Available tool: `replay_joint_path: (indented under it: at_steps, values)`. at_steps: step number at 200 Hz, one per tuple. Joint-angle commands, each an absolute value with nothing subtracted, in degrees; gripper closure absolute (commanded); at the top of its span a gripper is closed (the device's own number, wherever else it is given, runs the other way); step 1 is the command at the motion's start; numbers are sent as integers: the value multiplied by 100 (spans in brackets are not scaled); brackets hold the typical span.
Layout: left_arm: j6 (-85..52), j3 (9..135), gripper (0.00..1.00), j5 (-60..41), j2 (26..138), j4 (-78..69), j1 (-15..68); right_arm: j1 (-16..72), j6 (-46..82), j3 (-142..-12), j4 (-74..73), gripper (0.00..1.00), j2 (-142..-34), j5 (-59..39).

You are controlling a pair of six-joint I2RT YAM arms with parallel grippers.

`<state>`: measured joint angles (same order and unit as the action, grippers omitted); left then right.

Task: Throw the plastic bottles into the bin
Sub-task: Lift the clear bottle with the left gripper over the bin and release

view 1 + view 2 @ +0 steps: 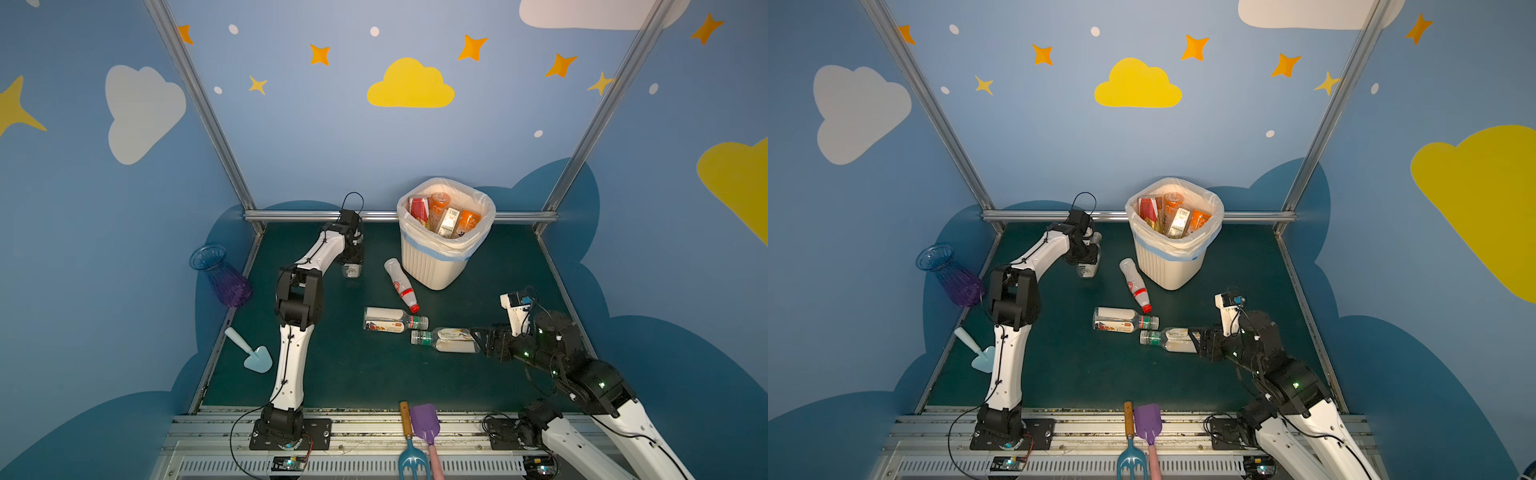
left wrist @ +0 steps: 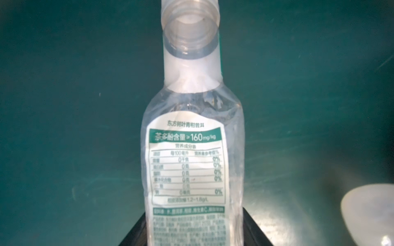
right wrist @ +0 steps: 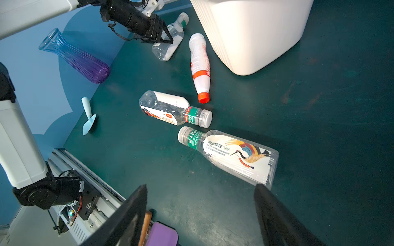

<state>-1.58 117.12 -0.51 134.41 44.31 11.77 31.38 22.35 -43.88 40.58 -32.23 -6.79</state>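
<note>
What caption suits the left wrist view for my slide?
Left pincer grips a capped clear bottle, green table behind.

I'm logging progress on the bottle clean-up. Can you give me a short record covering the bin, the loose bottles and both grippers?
bin: cream-white ribbed wastebasket, red, orange and white packaging inside
bottles outside bin: four
left gripper: closed around capped clear plastic bottle
right gripper: open, empty, by base of crane-label clear bottle
lying untouched: white red-capped bottle; clear bottle with red-printed label
</note>
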Motion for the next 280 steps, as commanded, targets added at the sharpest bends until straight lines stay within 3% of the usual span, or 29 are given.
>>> replay_joint_path:
  at_steps: [1,115,184,230,280]
  values:
    - [-347,11356,42,-4,12478,4150,1020,3153,2318,-4565,4206,21,-3166,-589]
    - [-1589,7260,41,-1405,7617,2183,634,3171,2522,-4324,4589,21,-2991,-279]
    - [-1771,6917,40,-1525,5566,2469,1543,3256,2795,-3971,4419,22,-3619,-73]
    - [-1578,6842,41,-1438,5324,1290,2255,3423,2905,-3931,4223,22,-3728,-34]
    - [-1243,8834,40,-1943,7592,1768,2996,3518,2832,-4230,4282,22,-3874,61]
